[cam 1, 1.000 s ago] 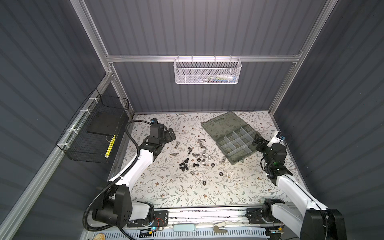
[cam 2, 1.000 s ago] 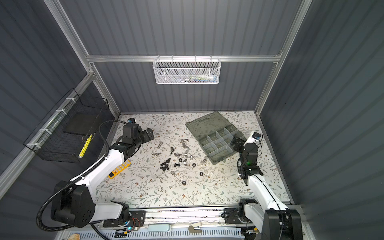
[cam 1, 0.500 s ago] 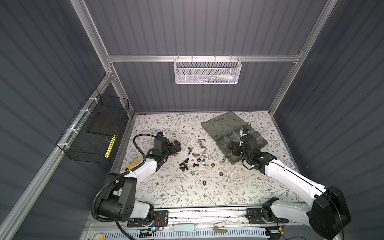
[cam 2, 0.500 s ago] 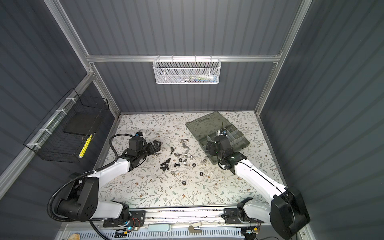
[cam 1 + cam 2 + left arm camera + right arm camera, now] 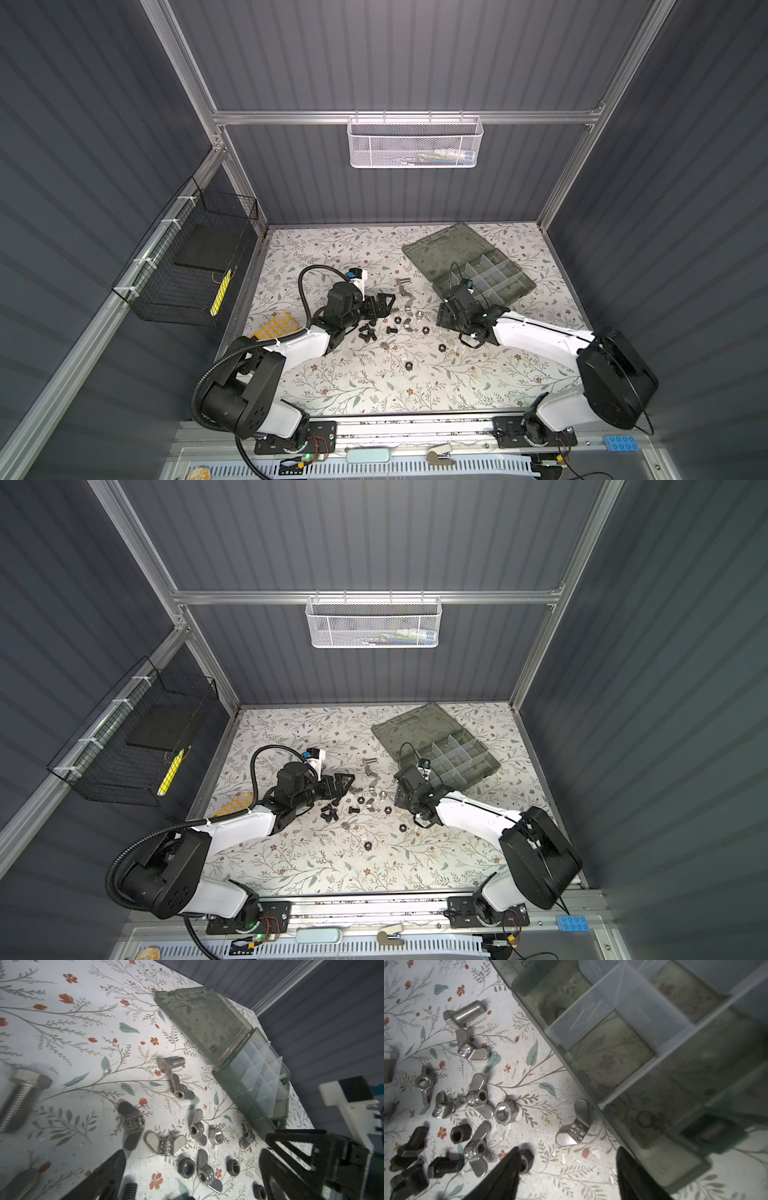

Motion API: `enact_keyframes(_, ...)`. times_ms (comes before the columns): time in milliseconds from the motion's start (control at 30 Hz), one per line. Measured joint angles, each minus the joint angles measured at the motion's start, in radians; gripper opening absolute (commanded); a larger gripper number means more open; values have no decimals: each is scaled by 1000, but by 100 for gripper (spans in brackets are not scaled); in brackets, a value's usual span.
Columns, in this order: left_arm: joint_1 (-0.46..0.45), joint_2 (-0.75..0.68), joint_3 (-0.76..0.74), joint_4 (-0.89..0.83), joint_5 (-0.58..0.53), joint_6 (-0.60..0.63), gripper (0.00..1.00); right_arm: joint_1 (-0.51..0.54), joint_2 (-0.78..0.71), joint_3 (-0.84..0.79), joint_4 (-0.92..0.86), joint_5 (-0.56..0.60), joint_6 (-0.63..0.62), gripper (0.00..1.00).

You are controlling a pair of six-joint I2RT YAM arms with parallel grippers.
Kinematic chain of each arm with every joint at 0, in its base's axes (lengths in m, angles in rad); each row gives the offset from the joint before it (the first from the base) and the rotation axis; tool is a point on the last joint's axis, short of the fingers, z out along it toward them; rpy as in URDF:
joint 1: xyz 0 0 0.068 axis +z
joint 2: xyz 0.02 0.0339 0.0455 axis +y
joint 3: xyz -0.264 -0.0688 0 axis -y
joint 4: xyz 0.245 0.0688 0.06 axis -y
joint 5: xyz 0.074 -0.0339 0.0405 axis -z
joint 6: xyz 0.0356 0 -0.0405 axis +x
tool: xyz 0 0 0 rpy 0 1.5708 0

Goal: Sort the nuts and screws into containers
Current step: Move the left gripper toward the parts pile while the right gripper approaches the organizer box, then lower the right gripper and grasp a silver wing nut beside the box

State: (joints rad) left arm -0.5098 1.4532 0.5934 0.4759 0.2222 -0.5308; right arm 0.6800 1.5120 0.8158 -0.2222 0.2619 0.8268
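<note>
Loosely, six wing nuts [image 5: 478, 1098], one silver hex nut [image 5: 505, 1112], one organizer case [image 5: 451, 249], left and right jaws spread, empty.

Robot lab test cell: grey panel walls [image 5: 415, 54], alu frame [image 5: 407, 117], mounting rail [image 5: 415, 428] w/ exposed wiring [image 5: 318, 444].

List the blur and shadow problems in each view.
Left wrist view: the big silver bolt at the frame edge is blurred. Right wrist view: the organizer case is soft; the wing nuts cast soft shadows. Both top views: even light, but the black nuts are tiny.
</note>
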Motion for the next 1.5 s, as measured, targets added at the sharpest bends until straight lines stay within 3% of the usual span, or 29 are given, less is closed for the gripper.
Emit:
enact_keyframes(300,-141,0,19,-27,-20,87,100,-6,116,80,-11,30,40,57)
enact_keyframes(433,-164,0,29,-39,-27,117,100,-11,134,91,-11,35,45,54)
enact_keyframes(1133,-185,-2,35,-50,-43,154,100,-27,231,113,-32,38,48,34)
enact_keyframes(1500,-185,-11,35,-50,-49,158,100,-28,236,120,-23,13,52,16)
